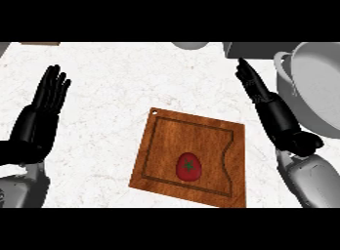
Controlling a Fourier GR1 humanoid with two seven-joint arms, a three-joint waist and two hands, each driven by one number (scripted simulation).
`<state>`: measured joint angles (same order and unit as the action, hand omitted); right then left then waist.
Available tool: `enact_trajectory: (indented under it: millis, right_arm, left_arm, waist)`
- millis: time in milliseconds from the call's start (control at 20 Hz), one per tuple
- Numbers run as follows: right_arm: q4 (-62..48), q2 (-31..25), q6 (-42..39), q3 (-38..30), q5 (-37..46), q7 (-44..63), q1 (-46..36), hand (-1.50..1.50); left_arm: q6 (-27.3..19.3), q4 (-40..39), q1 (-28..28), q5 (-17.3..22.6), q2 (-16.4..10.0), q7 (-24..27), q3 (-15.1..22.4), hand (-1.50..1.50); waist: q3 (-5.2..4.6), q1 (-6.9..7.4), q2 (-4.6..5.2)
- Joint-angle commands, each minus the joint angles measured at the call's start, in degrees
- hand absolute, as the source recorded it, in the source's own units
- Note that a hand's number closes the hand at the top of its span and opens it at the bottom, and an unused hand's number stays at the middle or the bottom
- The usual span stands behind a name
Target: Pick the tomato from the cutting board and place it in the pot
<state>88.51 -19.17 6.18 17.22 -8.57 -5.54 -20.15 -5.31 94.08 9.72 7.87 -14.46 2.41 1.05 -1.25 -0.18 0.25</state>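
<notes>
Lengthwise — tomato (189,166) upright on cutting board (191,156)

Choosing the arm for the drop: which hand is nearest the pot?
The right hand, at the view's right, fingers straight, right beside the pot. The left hand stands open left of the cutting board, far from it.

We look steeply down from head height, close over the white marbled counter (130,78). The grey left forearm (18,188) enters at seven o'clock, the right forearm (313,180) at five. The view's edge crops the grey metal pot (324,83) at two.
</notes>
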Motion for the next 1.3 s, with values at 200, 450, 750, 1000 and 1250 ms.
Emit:
enact_trajectory:
  millis: [200,450,750,1000,1250]
  right_arm:
    - [-0.48,8.87,13.46,10.18,9.8,15.78,7.4,1.5]
    - [0.61,5.61,34.75,5.52,29.1,9.27,8.58,-1.5]
    - [10.18,17.66,50.37,18.81,45.76,8.09,19.42,-1.5]
    - [13.96,19.06,40.03,23.73,58.7,30.35,24.15,-1.5]
    - [22.74,19.14,28.63,22.77,64.09,51.58,20.9,-1.5]
  left_arm:
    - [6.01,-9.49,-6.95,-1.09,-1.25,-6.42,5.79,0.0]
    - [5.59,-12.16,-9.86,-0.47,0.53,-9.18,7.04,0.0]
    - [6.77,-13.38,-7.68,-1.22,1.07,-10.9,8.73,0.0]
    - [6.53,-14.52,-6.52,-1.86,1.96,-10.87,9.09,0.0]
    - [10.16,-14.95,-5.11,0.59,0.0,-10.51,7.09,0.0]
  waist:
    - [0.97,-1.32,-0.11]
    - [0.87,-5.27,-1.28]
    - [1.06,-2.39,-0.98]
    - [0.88,-2.12,-0.82]
    - [0.99,-0.89,-0.49]
